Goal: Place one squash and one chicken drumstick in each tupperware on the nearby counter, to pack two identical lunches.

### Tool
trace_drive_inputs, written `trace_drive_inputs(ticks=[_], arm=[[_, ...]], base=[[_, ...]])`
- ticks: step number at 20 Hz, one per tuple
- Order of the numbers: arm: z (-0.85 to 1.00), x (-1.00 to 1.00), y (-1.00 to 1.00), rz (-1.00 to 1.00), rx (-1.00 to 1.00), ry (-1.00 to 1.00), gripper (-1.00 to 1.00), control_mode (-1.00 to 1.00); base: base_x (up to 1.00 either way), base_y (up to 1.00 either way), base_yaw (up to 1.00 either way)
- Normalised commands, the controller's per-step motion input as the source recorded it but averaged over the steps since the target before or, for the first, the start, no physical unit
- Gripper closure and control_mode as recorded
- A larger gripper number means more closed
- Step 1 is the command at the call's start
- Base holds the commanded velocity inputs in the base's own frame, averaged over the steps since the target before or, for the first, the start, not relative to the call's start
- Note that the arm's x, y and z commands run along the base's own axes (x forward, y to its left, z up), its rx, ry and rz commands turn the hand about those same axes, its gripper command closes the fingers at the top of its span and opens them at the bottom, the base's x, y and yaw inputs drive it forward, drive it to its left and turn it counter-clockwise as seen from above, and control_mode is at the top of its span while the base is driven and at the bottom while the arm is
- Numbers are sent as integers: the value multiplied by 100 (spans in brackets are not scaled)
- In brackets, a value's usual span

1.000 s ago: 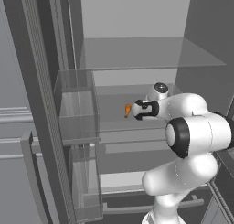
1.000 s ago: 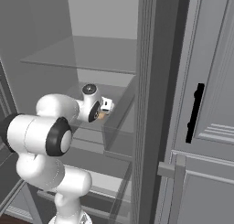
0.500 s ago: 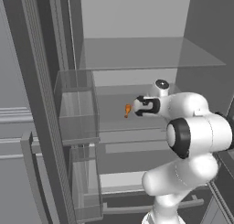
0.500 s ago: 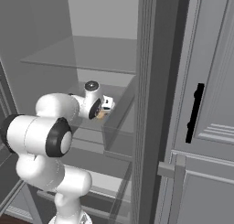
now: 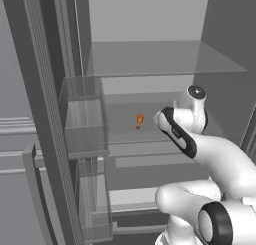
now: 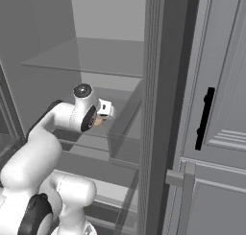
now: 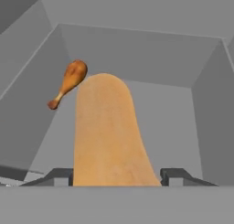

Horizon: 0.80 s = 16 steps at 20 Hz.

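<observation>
We're inside a grey fridge-like cabinet with glass shelves [image 5: 165,59]. Our tool [image 7: 116,175] grips the elongated squash [image 7: 109,136], which sticks straight out from between its fingers. Beyond the squash, up and left of the tool, lies a small orange chicken drumstick [image 7: 68,82] on the shelf.

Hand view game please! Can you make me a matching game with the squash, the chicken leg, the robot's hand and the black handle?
Things:
1. squash
2. chicken drumstick
3. hand
4. black door handle

Descriptions:
A. small and orange, with a thin bone end
B. an upright bar on a grey panelled door
C. closed around something tan
D. long, tan and smooth, between two dark finger tips

Pairs: 1-D, 2-A, 3-C, 4-B
</observation>
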Motion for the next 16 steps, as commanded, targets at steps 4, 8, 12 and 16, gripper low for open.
trace_drive_inputs(ticks=[4,8,12,16], arm=[[98,-100,0,0,0,0,100,-100],[86,-98,0,0,0,2,100,-100],[72,-92,0,0,0,0,100,-100],[70,-60,0,0,0,0,100,-100]], base=[[0,0,0],[0,0,0],[0,0,0],[0,0,0]])
